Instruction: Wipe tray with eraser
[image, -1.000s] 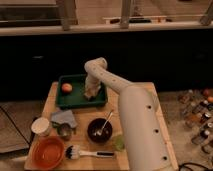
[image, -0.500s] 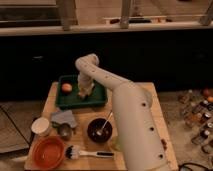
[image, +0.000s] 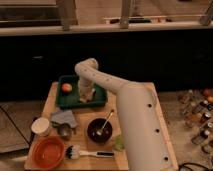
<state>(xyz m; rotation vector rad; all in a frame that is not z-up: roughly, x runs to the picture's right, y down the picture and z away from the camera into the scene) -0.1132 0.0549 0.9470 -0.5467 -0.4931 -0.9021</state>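
The hand (image: 86, 94) is down inside the tray (image: 99, 93), near its middle, pointing at the floor of it. It is shut; whether it is pinching something cannot be told. The eraser cannot be made out apart from the hand; in my judgement it sits under its tip.

An orange fruit (image: 66, 88) lies in the tray just to one side of the hand. A wiping stroke that way would likely knock it along or over the rim. Pressing hard could also slide the light tray across the table (image: 50, 101) toward the grey cloth (image: 62, 118) and dark bowl (image: 99, 130) in front.

The tray is dark green, shallow and rectangular, with a raised rim, at the table's far edge.
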